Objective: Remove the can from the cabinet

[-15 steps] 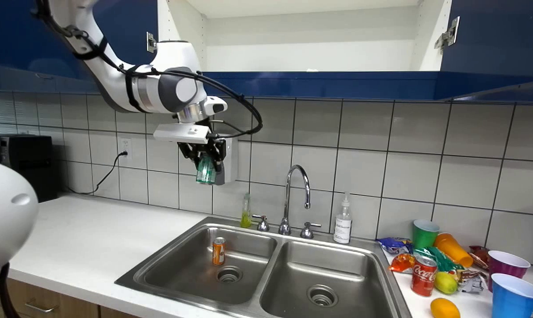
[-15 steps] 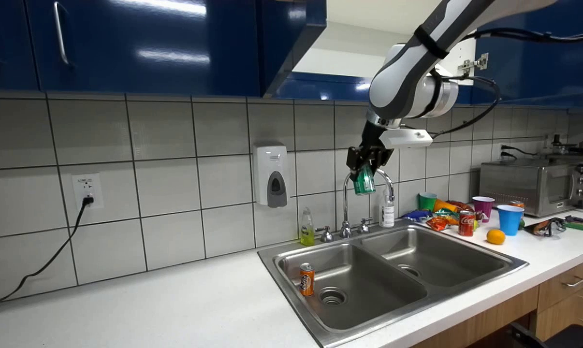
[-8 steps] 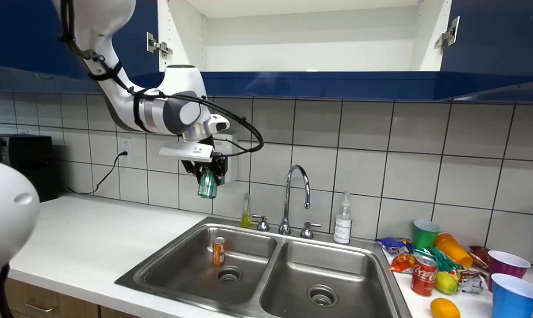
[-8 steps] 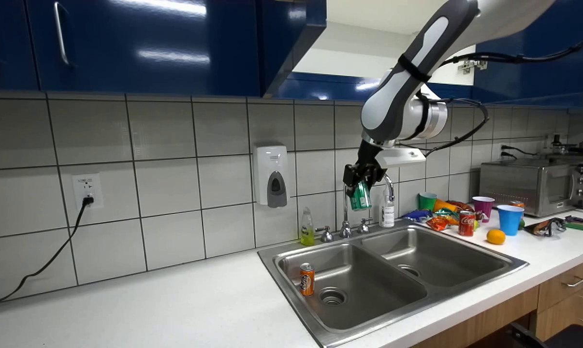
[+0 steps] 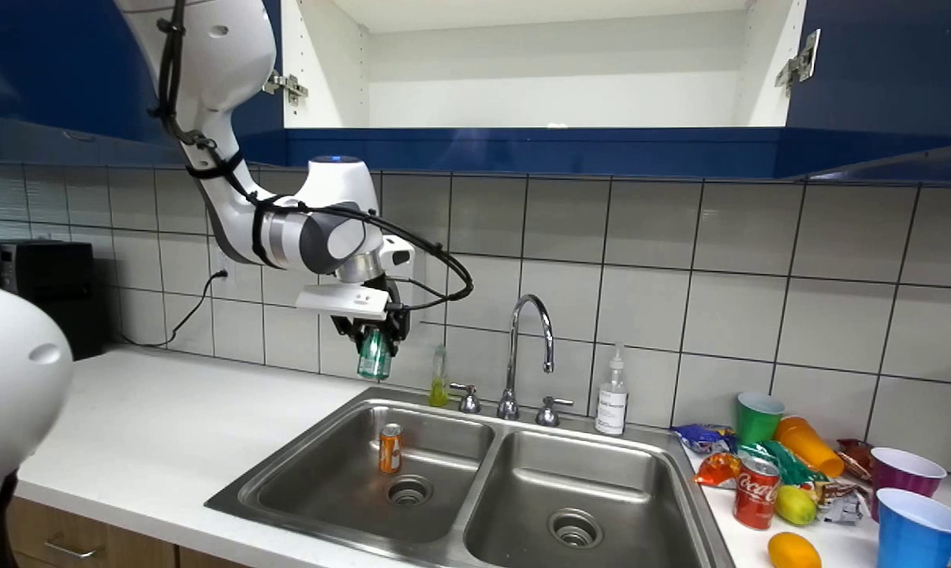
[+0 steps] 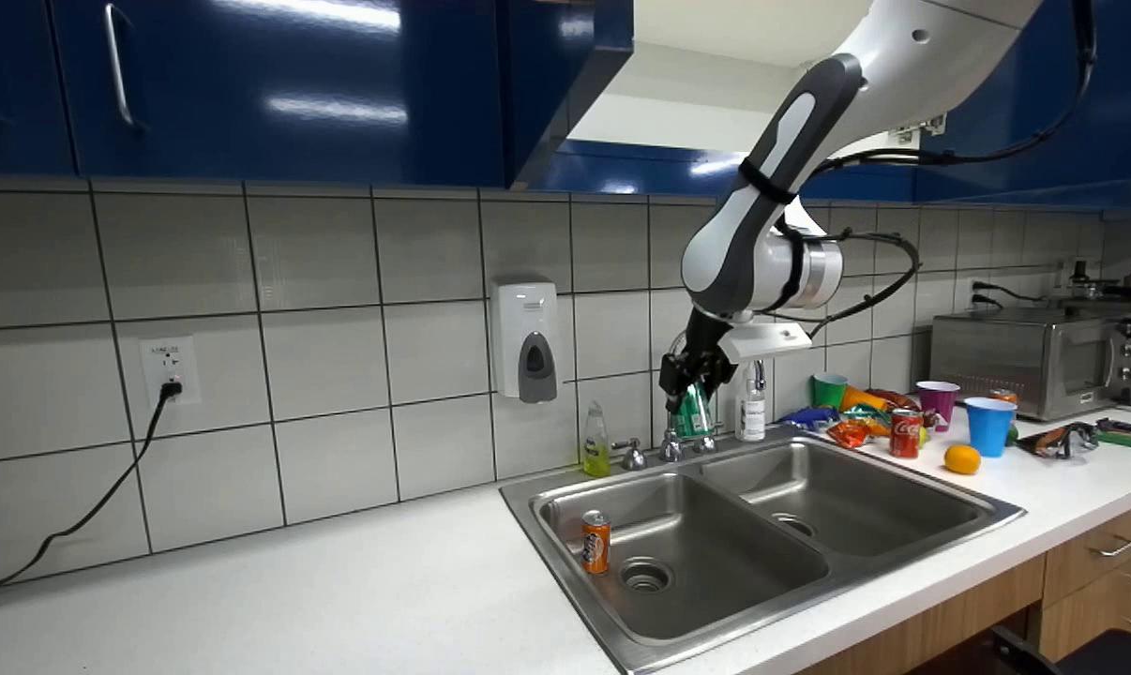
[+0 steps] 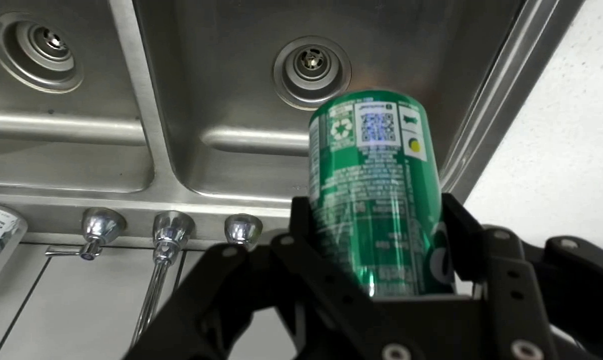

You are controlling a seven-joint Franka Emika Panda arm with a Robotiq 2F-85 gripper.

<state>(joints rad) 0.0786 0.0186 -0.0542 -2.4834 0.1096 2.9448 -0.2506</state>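
A green can [image 7: 376, 165] fills the middle of the wrist view. My gripper [image 7: 375, 212] is shut on it, with one black finger pressed on each side. In both exterior views the gripper [image 5: 377, 338] [image 6: 695, 380] points down and the green can [image 5: 374, 361] [image 6: 692, 417] hangs slightly tilted below it, in the air near the back of the sink. The top of the can inside the jaws is hidden. The open cabinet [image 5: 554, 150] [image 6: 678, 108], blue outside and white inside, is above; it also shows behind the arm. No can shows in the visible part of its inside.
A steel double sink [image 5: 483, 505] with a tall faucet [image 5: 513, 355] lies below. An orange can [image 5: 390, 448] stands in one basin. Soap bottles [image 5: 612, 394] [image 6: 595, 445] stand behind it. A red can [image 5: 756, 493], cups and snack bags crowd one side. A soap dispenser [image 6: 525, 342] hangs on the wall.
The arm has come down from just under the cabinet, carrying the green can lower toward the sink's back edge. The grip on the can looks the same.
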